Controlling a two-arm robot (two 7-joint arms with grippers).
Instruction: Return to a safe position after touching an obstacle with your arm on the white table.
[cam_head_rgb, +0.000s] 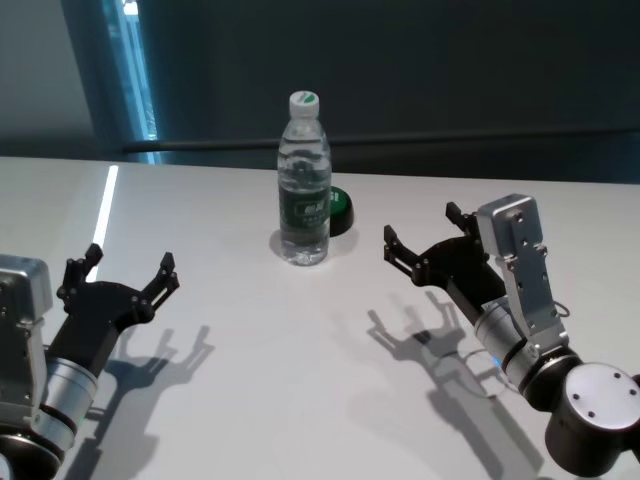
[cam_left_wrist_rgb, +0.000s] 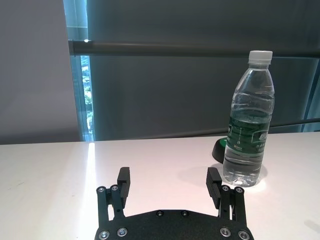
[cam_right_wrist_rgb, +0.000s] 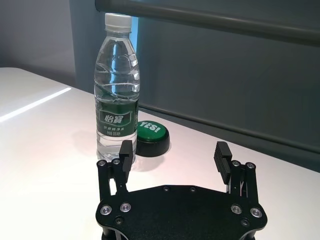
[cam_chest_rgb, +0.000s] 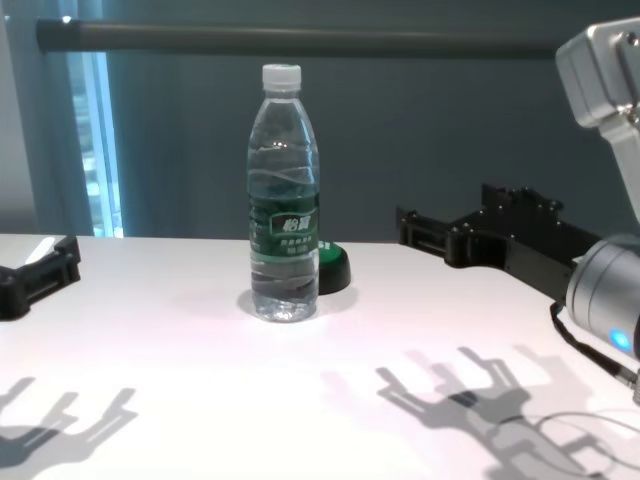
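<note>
Right wrist view: bottle (cam_right_wrist_rgb: 117, 85) beside a "YES!" button (cam_right_wrist_rgb: 151, 136); both grippers spread wide, holding nothing.

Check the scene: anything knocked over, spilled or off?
Nothing stands out. The water bottle stands upright and capped on the white table, no water around it, the green button just behind it. Left gripper and right gripper are both open, apart from the bottle.
</note>
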